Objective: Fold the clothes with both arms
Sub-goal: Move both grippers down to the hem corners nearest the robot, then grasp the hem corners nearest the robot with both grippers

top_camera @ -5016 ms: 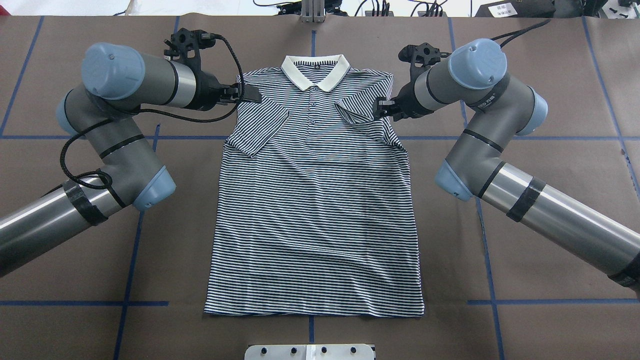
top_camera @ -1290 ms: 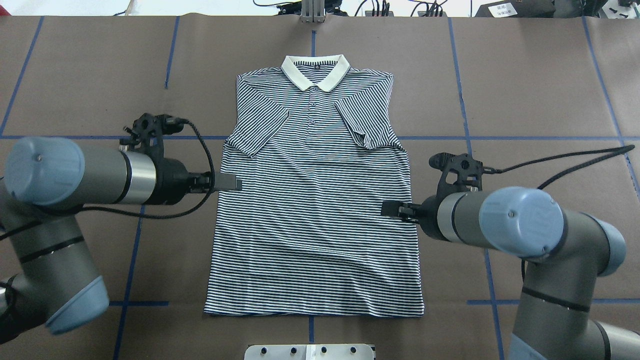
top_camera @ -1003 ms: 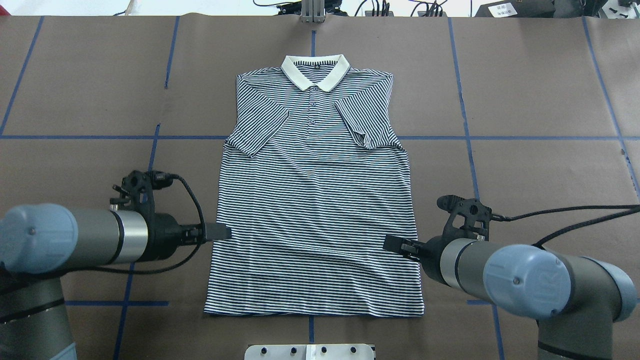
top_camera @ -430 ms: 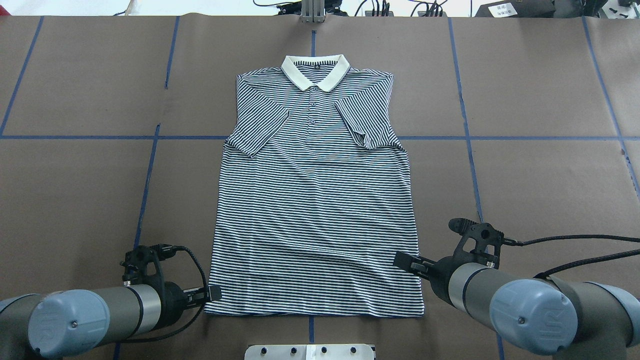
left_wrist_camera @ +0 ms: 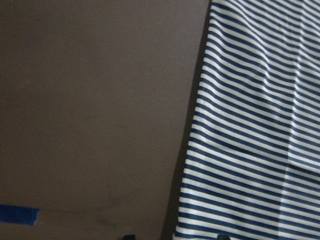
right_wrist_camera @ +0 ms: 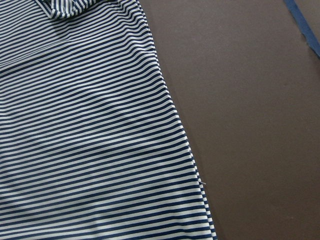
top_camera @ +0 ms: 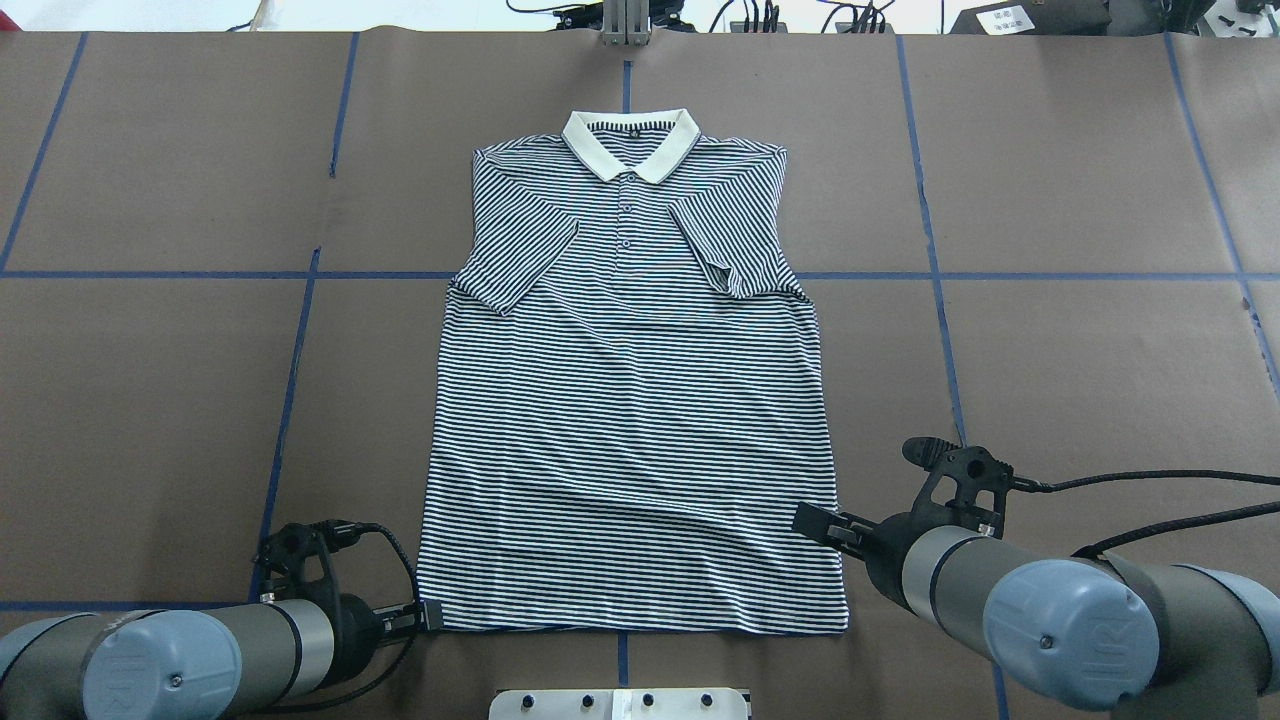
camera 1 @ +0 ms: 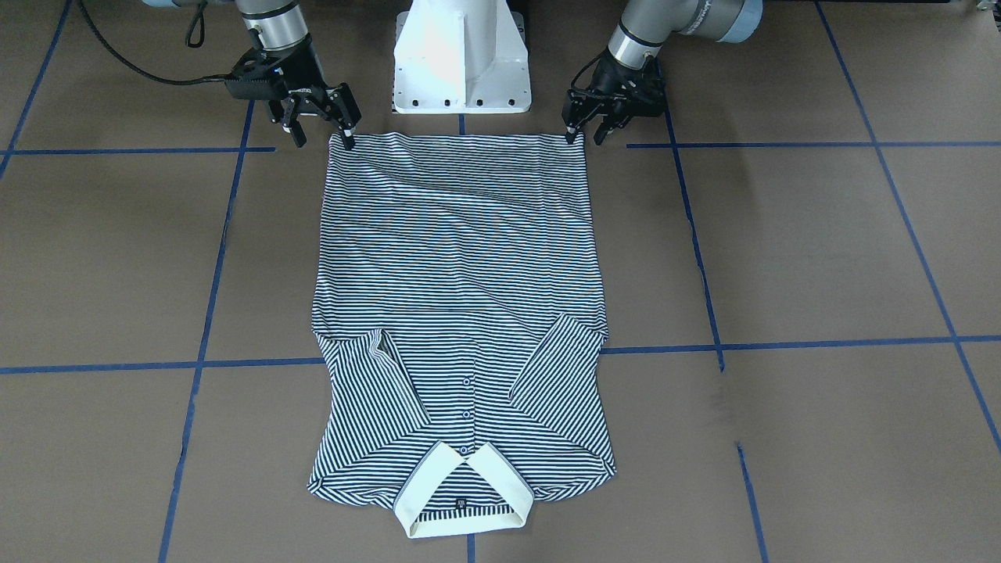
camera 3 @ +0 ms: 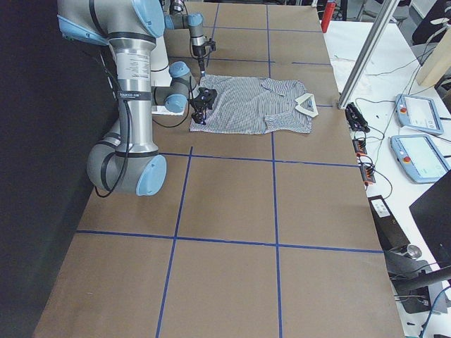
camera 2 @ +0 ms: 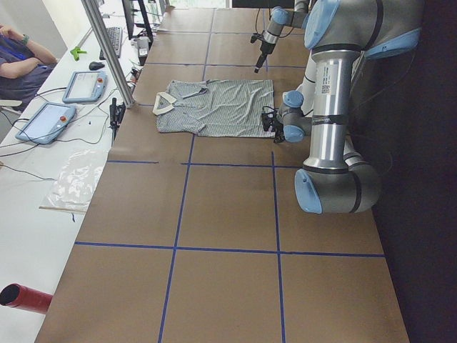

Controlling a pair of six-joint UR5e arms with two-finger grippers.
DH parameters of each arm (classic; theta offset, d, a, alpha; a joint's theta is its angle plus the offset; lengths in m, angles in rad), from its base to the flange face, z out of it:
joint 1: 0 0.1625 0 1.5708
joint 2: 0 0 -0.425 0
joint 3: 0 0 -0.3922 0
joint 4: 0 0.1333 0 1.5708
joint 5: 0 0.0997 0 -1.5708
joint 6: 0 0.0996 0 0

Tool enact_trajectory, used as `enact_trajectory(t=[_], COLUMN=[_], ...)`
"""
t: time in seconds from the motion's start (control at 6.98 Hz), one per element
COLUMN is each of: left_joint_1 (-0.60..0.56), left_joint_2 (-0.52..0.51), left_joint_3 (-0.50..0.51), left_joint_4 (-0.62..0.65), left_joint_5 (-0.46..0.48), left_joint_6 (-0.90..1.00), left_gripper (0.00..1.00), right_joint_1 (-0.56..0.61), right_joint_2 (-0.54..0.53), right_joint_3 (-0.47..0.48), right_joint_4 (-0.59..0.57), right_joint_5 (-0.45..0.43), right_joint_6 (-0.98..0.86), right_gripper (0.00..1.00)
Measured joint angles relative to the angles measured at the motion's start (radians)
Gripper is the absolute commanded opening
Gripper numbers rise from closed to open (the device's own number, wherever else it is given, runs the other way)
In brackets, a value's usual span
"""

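Observation:
The striped polo shirt lies flat, front up, cream collar at the far end and both short sleeves folded in over the chest. My left gripper is open at the near left hem corner; the front-facing view shows its fingers spread either side of that corner. My right gripper is open at the near right hem corner, one finger over the cloth, and sits at the right side edge from overhead. Neither holds anything. Both wrist views show striped cloth, brown table and a bit of blue tape.
The brown table cover carries a grid of blue tape lines. The white pedestal base stands just behind the hem. A metal plate lies at the near edge. Control tablets and a person's arm are beyond the far side.
Both arms have moved from the shoulder area down along the shirt's sides to the hem. In the last moment the left gripper reached the hem corner. The shirt has not moved.

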Motion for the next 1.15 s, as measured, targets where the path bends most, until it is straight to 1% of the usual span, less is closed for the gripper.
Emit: enact_trajectory(t=[0.14, 1.0, 1.15], left_joint_1=[0.004, 0.003, 0.002], left_joint_2=[-0.008, -0.021, -0.02], left_joint_3=[0.002, -0.003, -0.002], left_joint_4=[0.0, 0.001, 0.001], left_joint_5=[-0.001, -0.006, -0.006], left_joint_6=[-0.005, -0.009, -0.007], left_gripper=[0.43, 0.42, 0.36], right_joint_1=[0.0, 0.001, 0.001], right_joint_2=[-0.003, -0.008, -0.01], right_joint_3=[0.0, 0.002, 0.002], right_joint_4=[0.0, 0.001, 0.001], right_joint_5=[0.0, -0.002, -0.002], right_joint_6=[0.0, 0.0, 0.0], right_gripper=[0.97, 0.98, 0.98])
